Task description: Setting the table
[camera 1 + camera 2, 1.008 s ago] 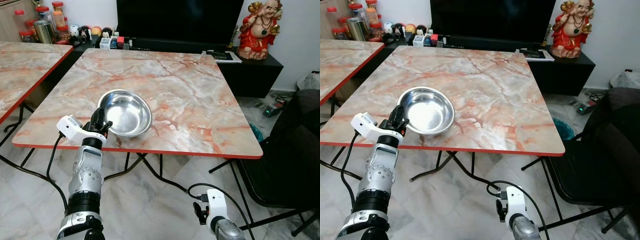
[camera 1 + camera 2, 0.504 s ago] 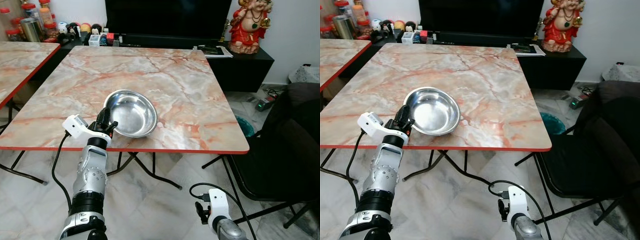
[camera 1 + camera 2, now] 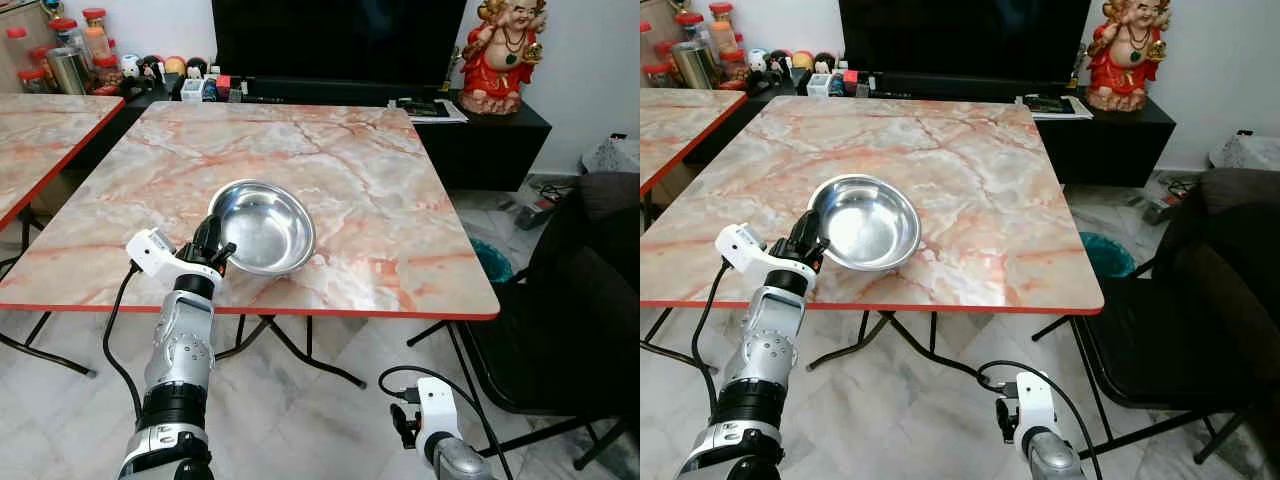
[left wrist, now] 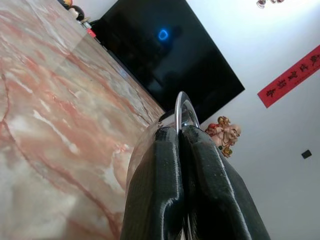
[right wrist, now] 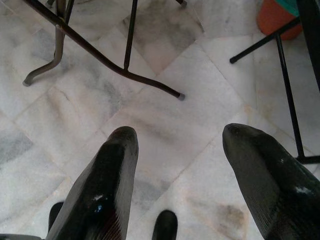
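Observation:
A round steel bowl [image 3: 265, 225] is held just above the marble-pattern table [image 3: 380, 180], near its front edge and left of centre. My left gripper [image 3: 212, 250] is shut on the bowl's near-left rim; in the left wrist view the thin rim [image 4: 181, 107] runs between the two black fingers [image 4: 160, 180]. Well above the floor, under the table's front edge, my right gripper [image 5: 180, 150] hangs open with nothing between its fingers; its white wrist [image 3: 436, 405] shows low in the eye views.
A dark chair [image 3: 570, 300] stands right of the table. A second marble table [image 3: 40, 140] is at the left. Behind are a black TV [image 3: 335, 40], a low cabinet with jars [image 3: 75, 50] and a red figurine [image 3: 497, 55]. Black table legs [image 5: 100, 55] cross the tiled floor.
The view has shifted as my head moved. The bowl stays just above the table with my left gripper still shut on its rim. The right arm hangs as before.

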